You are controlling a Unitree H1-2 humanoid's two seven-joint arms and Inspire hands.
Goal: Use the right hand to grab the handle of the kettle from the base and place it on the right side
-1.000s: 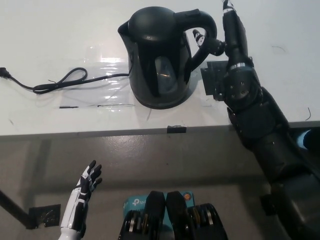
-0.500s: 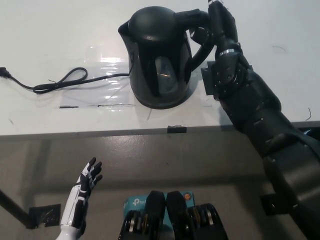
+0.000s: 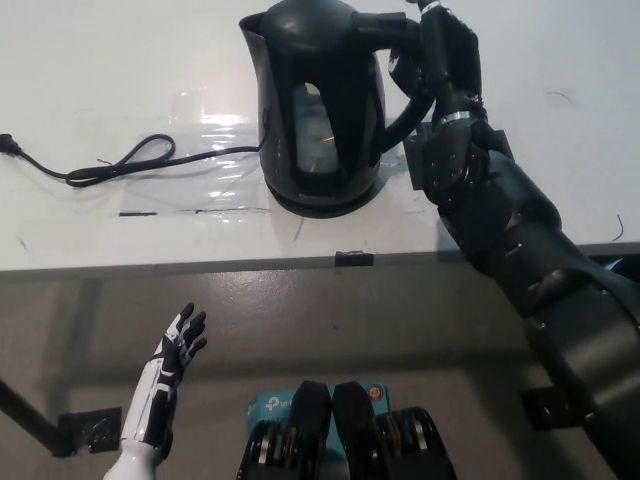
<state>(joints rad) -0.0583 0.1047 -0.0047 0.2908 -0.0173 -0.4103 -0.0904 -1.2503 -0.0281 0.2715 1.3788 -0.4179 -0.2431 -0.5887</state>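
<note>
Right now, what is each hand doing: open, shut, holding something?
Left hand: open, empty, resting low below the table edge.
Right hand: shut on the black plastic kettle handle.

1. bright, even overhead light; white desk (image 3: pixel 120 60) near washed out.
2. glare on clear tape (image 3: pixel 215 135) and the kettle (image 3: pixel 320 110) window.
3. black right hand (image 3: pixel 440 55) loses detail against the handle.
4. focus sharp; floor dimmer.

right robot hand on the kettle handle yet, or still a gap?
Touching. In the head view the black right robot hand is wrapped around the kettle handle, with no gap visible. The white left robot hand hangs open below the table edge.
</note>
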